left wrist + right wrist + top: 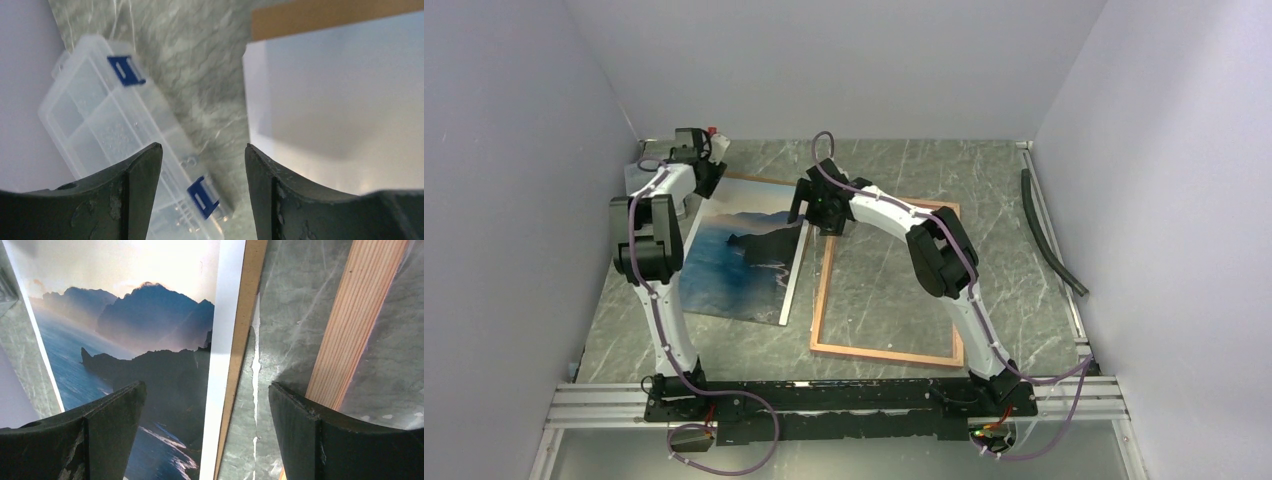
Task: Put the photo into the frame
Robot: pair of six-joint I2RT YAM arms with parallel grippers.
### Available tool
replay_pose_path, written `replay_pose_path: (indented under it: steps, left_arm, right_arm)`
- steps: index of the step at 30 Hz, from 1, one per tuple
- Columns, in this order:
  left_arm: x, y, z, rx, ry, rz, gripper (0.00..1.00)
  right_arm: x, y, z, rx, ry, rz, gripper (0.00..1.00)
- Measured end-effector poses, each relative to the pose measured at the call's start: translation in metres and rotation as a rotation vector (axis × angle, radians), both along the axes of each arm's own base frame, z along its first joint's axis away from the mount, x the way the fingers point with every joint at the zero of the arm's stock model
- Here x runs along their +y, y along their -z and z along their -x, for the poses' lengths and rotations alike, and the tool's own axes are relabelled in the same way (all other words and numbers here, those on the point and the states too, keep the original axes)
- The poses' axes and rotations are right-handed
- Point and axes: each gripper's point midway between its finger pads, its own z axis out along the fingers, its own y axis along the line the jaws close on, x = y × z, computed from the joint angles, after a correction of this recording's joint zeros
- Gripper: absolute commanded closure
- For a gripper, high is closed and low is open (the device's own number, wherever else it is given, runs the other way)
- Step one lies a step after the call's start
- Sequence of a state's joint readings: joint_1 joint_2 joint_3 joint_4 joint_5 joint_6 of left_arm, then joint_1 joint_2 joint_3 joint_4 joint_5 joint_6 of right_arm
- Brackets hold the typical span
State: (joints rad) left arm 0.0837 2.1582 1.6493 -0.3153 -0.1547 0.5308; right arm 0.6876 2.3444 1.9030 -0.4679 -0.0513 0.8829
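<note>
The photo (742,258) of dark mountains and blue water lies flat at centre left on a plain brown backing board (759,181). The frame (884,351) lies to its right, tan wood side up, with the table showing through its pane. My left gripper (707,180) hovers open and empty beside the photo's far left corner (340,100). My right gripper (802,210) hovers open and empty over the gap between the photo's right edge (140,340) and the frame's left rail (355,325). The board's edge (245,330) shows between the jaws.
A clear plastic compartment box with blue clasps (115,120) lies by the left wall, just left of the left gripper. A black hose (1049,235) lies along the right wall. Grey walls close in three sides of the marbled green table.
</note>
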Motion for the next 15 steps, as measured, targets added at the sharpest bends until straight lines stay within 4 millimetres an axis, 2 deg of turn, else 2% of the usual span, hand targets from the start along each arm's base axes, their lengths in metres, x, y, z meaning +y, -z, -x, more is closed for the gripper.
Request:
replay_pose_path:
  steps: [4,6,11,15]
  left_arm:
    - [-0.016,-0.002,-0.015,-0.039,0.045,-0.064,0.34]
    - [-0.018,0.001,-0.019,-0.042,0.057,-0.094,0.34]
    - [-0.003,0.017,-0.018,-0.012,0.033,-0.155,0.34]
    - [0.008,0.014,-0.020,-0.034,0.001,-0.190,0.34]
  right_arm:
    - [-0.001,0.000,0.000,0.004,0.000,-0.014,0.03]
    - [0.000,-0.001,0.000,0.005,-0.002,-0.018,0.03]
    - [0.003,-0.003,0.001,0.023,-0.003,-0.043,0.03]
    - [0.005,-0.003,0.002,0.034,-0.007,-0.045,0.03]
